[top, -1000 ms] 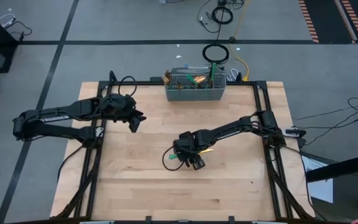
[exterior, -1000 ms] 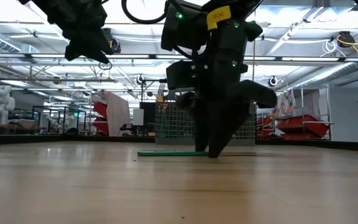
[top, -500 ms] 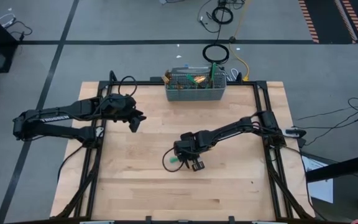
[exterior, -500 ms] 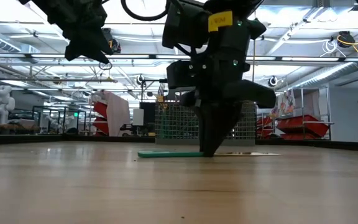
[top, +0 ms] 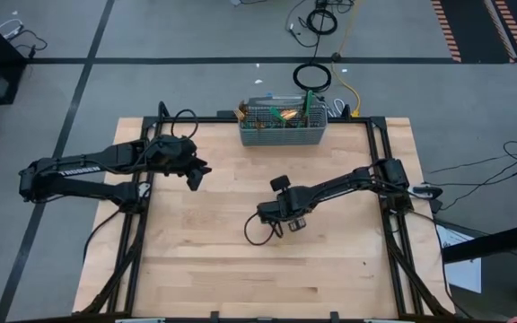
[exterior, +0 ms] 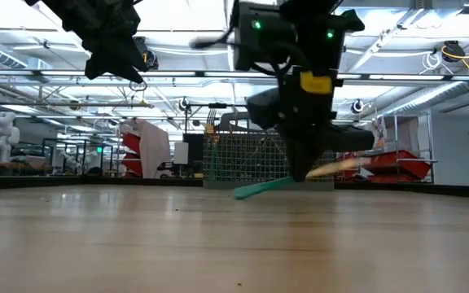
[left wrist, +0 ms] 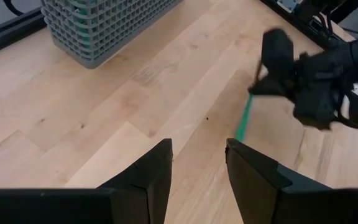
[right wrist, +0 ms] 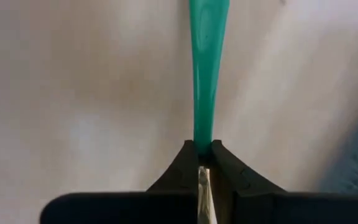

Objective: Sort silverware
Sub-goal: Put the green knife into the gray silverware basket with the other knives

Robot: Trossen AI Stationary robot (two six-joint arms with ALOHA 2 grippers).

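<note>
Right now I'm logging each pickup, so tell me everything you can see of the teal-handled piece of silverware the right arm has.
The slim teal-handled, gold-headed piece of silverware is clamped between the shut fingers of the right end effector, gripped where handle meets head. It is lifted clear of the light wooden table, tilted, with the handle end lower and the shiny gold head sticking out the other side. The head is too blurred to tell spoon, fork or knife. Only the end effector touches it.

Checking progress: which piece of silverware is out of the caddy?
The teal-handled piece clamped in the right hand, lifted off the table; the others stand in the caddy.
</note>
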